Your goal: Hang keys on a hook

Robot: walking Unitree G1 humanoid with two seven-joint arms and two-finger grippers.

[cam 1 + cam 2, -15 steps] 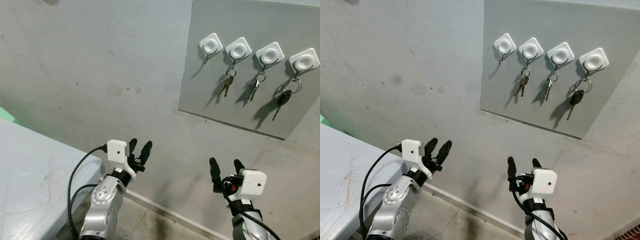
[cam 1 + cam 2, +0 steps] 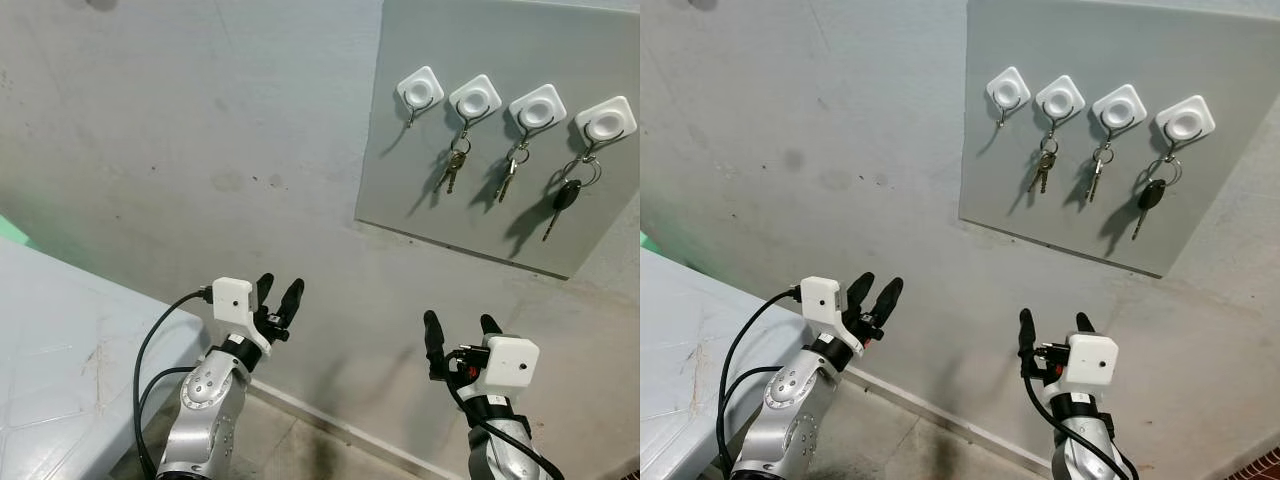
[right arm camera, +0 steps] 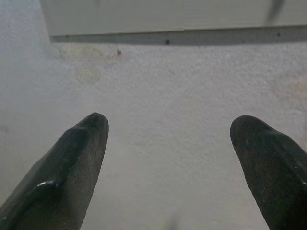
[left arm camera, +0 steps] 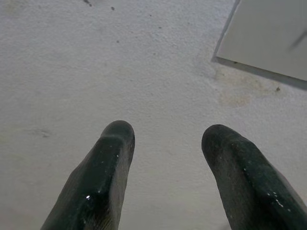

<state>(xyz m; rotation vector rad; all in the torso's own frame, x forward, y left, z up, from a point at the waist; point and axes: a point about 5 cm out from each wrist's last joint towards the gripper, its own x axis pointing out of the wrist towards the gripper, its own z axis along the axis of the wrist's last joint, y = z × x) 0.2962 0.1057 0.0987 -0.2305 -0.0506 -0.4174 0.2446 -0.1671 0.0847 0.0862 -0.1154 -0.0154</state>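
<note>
Counter [image 2: 60, 340] sits at far left, pale, with nothing relevant on the visible part. Left gripper [image 2: 277, 297] is raised in front of the wall, fingers apart, nothing between them; left wrist view confirms bare wall past the fingertips and one corner of the board. Right gripper [image 2: 455, 328] is raised too, fingers wide apart, also empty; right wrist view looks up at the board's bottom edge.

Board [image 2: 500, 220] is grey, mounted on the wall, up and to the right of both grippers. Four white hooks run along its top edge. Left to right: hook 1 [image 2: 420, 90] near the top left corner is bare; hook 2 [image 2: 475, 99] carries a small key bunch [image 2: 452, 172]; hook 3 [image 2: 537, 107] carries a second small bunch [image 2: 508, 176]; hook 4 [image 2: 606, 121] near the top right corner carries a black-headed car key [image 2: 563, 200] on a ring. All keys hang straight down, long axis vertical, flat against the board.

Key relation: board is above both grippers, well apart from them. Right gripper is nearer, roughly under the board's bottom edge; left gripper is off to the board's left. Free hook is the leftmost.

Judgement: neither gripper holds keys, so either the hanging is done or a set still needs fetching.
</note>
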